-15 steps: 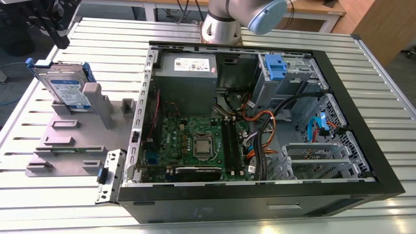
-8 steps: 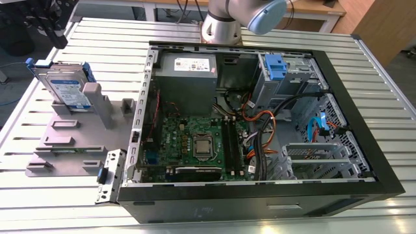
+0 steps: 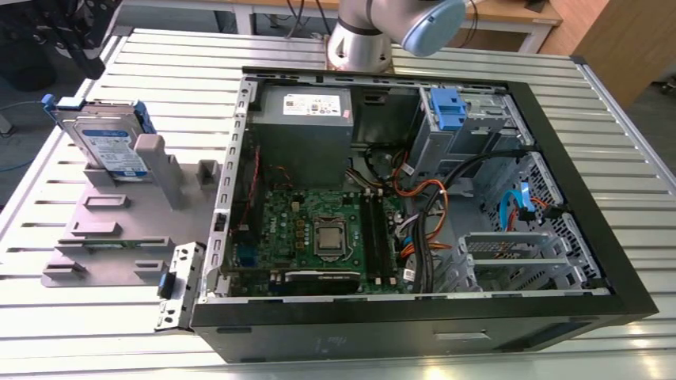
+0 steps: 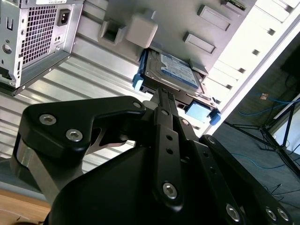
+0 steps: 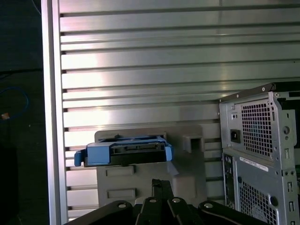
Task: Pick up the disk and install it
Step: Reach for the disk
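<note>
The disk (image 3: 111,146) is a silver-grey drive with a white-and-blue label in a blue carrier frame. It stands on edge in the grey slotted stand (image 3: 116,237) at the exterior view's left, beside the open computer case (image 3: 591,237). Both wrist views look down on the disk (image 4: 171,70) (image 5: 124,152) from well above. My gripper (image 4: 159,93) (image 5: 161,183) hangs above it, apart from it, its black fingers shut with nothing between them.
The robot arm (image 3: 391,32) rises behind the case at the back of the ribbed metal table (image 3: 528,71). Inside the case sit a power supply (image 3: 301,119), a motherboard (image 3: 317,229), cables and a blue bracket (image 3: 448,107) in the drive bay. The table's edge (image 5: 51,117) runs near the stand.
</note>
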{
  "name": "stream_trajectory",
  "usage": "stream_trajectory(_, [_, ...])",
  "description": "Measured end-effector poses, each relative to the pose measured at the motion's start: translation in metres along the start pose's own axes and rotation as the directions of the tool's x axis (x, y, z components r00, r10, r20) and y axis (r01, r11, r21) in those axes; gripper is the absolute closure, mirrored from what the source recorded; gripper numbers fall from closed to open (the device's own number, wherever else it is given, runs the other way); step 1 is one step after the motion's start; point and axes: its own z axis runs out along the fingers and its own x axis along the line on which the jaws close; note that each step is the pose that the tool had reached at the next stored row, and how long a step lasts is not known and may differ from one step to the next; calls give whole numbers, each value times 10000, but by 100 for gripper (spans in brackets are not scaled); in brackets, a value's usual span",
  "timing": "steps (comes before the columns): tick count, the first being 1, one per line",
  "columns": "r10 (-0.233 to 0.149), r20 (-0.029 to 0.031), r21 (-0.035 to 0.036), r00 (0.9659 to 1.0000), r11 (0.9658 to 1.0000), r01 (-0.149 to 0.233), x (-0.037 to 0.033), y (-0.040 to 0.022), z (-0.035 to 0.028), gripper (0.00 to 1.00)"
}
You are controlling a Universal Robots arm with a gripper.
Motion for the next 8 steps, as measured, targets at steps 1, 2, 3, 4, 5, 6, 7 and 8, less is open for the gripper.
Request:
stream_trajectory(1, [0,-1,0,10000,10000,0,7,-1,0,89])
stream_trajectory(2, [0,-1,0,10000,10000,0,14,-1,0,89])
stream_trajectory(3, [0,0,0,10000,10000,0,22,-2,0,89])
stream_trajectory(4, [0,-1,0,10000,10000,0,30,-2,-1,89])
stream_trajectory(5, [0,0,0,10000,10000,0,38,-3,-1,89])
stream_trajectory(6, [0,0,0,10000,10000,0,45,-3,-1,89])
stream_trajectory(7, [0,0,0,10000,10000,0,53,-4,-2,89])
stream_trajectory(8, [0,-1,0,10000,10000,0,61,-5,-2,89])
